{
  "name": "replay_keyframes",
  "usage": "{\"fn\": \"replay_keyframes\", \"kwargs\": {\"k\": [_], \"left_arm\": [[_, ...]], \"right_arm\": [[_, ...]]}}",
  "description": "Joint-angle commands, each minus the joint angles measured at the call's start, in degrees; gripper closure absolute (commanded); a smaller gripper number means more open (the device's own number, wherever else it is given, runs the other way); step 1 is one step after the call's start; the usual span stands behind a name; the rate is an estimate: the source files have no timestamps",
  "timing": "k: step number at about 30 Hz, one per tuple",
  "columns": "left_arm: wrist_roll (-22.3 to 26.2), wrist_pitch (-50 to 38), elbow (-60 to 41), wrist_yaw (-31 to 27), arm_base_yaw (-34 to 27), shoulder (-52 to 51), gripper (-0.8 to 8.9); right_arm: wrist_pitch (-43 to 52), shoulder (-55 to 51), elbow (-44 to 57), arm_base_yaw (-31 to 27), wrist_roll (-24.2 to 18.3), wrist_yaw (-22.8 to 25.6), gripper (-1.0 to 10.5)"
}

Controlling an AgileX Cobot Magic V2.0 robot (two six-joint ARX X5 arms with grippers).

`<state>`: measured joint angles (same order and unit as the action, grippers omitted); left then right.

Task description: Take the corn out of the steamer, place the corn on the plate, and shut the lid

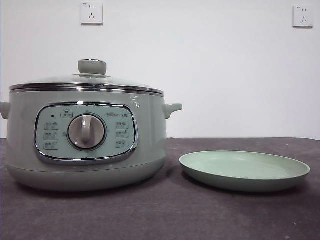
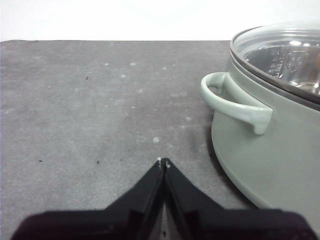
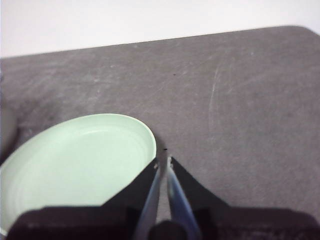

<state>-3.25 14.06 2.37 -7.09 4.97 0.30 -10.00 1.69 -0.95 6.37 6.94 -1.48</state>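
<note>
Steamer point(image 1: 85, 145) sits on the dark grey table point(image 1: 165, 215), control panel point(image 1: 86, 132) w/ grey dial point(image 1: 86, 131) facing the front cam. Lid point(image 1: 87, 82) is on the steamer, seated flat on the rim, pale green knob point(image 1: 92, 66) upright at its centre. Corn can't be made out: glass is misty in front view, and left wrist view shows only reflections plus a faint orange-ish patch under the lid, too unclear to call.

Plate point(image 1: 290, 175) lies flat on the table beside the steamer, on the side away from the panel's left edge in front view, a small gap between them, not touching. Nothing on it.

Left gripper point(image 2: 163, 162) hangs above bare table on the steamer's far side from the plate, near the pot's side handle point(image 2: 232, 100) but apart from it. Jaws pressed together, tips meeting, holding nothing.

Right gripper point(image 3: 163, 161) hovers just beside the plate's rim point(image 3: 150, 135), on the side away from the steamer. Jaws nearly together, only a thin slit between them, nothing gripped.

Neither arm shows in front view. Behind the steamer: white wall w/ two sockets point(image 1: 91, 13) point(image 1: 303, 16).
</note>
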Motion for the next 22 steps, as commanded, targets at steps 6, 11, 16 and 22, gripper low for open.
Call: {"fn": "replay_keyframes", "kwargs": {"k": [6,11,16,22], "left_arm": [[-10.86,-0.96,-0.85,6.36,-0.17,-0.17,8.17],[-13.55,-1.25,-0.81,11.98,-0.17,-0.17,8.21],[-13.7,1.42,2.29,12.04,-0.17,-0.04,8.21],[-13.42,7.28,9.94,12.09,-0.17,2.8,8.21]], "right_arm": [[-0.15,0.02,0.57,0.02,23.37,0.31,9.2],[-0.37,0.09,0.35,0.02,23.45,-0.15,9.2],[-2.73,1.36,-2.99,0.02,22.95,-0.17,9.6],[-4.33,7.72,-10.6,0.02,19.19,-1.86,9.6]]}}
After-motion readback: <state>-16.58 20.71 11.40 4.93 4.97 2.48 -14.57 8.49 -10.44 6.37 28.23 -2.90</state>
